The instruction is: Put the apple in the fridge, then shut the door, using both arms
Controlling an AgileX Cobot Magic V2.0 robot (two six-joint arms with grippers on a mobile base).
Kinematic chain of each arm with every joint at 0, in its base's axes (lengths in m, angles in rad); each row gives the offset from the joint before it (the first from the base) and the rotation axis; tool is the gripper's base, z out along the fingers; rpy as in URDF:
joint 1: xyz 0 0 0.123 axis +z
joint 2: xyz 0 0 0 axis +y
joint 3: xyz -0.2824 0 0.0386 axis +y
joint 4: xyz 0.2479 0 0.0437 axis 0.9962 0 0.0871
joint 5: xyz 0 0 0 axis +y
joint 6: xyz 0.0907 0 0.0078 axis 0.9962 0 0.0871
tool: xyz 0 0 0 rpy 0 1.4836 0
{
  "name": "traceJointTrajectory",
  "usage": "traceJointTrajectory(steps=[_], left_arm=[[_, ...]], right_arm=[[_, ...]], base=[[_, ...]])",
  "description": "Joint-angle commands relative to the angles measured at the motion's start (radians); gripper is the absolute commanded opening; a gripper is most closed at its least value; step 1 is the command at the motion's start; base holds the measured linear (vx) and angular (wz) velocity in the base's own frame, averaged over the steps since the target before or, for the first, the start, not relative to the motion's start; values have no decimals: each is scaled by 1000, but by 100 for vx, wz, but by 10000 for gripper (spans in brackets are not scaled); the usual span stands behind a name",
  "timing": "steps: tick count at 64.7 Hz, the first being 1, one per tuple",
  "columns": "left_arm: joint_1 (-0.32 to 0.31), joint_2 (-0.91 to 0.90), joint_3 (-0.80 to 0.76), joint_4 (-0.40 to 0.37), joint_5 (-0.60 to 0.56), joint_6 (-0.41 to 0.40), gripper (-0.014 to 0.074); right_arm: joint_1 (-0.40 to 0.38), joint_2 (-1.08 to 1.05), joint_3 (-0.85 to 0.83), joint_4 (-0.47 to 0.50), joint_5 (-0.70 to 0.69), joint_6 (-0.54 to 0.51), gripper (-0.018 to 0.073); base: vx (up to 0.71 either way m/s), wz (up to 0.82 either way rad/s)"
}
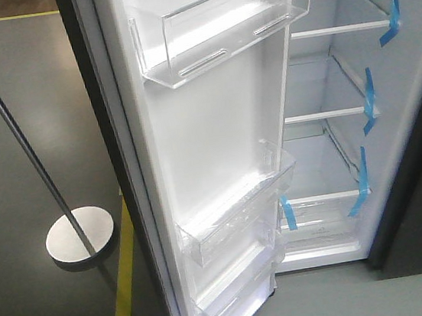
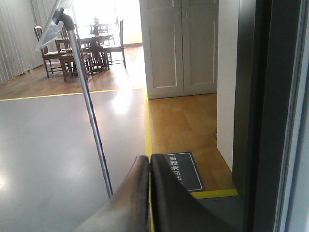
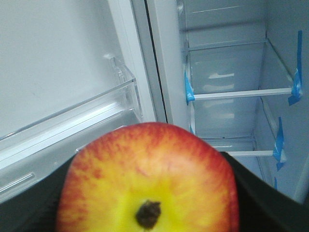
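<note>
A red and yellow apple [image 3: 149,179] with a dark stem dimple fills the bottom of the right wrist view, and my right gripper [image 3: 149,193] is shut on it, a black finger [image 3: 256,203] showing on each side. It hangs in front of the fridge [image 1: 329,113], whose white shelves carry blue tape [image 3: 189,89]. The door [image 1: 215,127] stands wide open on the left, its clear bins [image 1: 218,26] facing out. My left gripper [image 2: 149,162] is shut on nothing, beside the door's dark outer edge [image 2: 260,121]. Neither arm shows in the front view.
A metal stand with a round base [image 1: 80,234] and slanted pole [image 2: 91,116] is on the grey floor left of the door. Yellow floor tape [image 1: 123,292] runs past it. A dark floor mat [image 2: 186,171], white cupboards [image 2: 181,46] and dining chairs [image 2: 72,48] lie beyond.
</note>
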Motion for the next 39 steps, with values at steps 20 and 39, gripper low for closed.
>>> traceJointTrajectory(steps=[20,39], left_arm=[[-3,-15,-17,-9,-75,-3,-6],[-3,-15,-17,-9,-75,-3,-6]], right_arm=[[-4,-20,-36,9,-83,-8,60],[-4,-20,-36,9,-83,-8,60]], base=[[4,-1],[3,-1]])
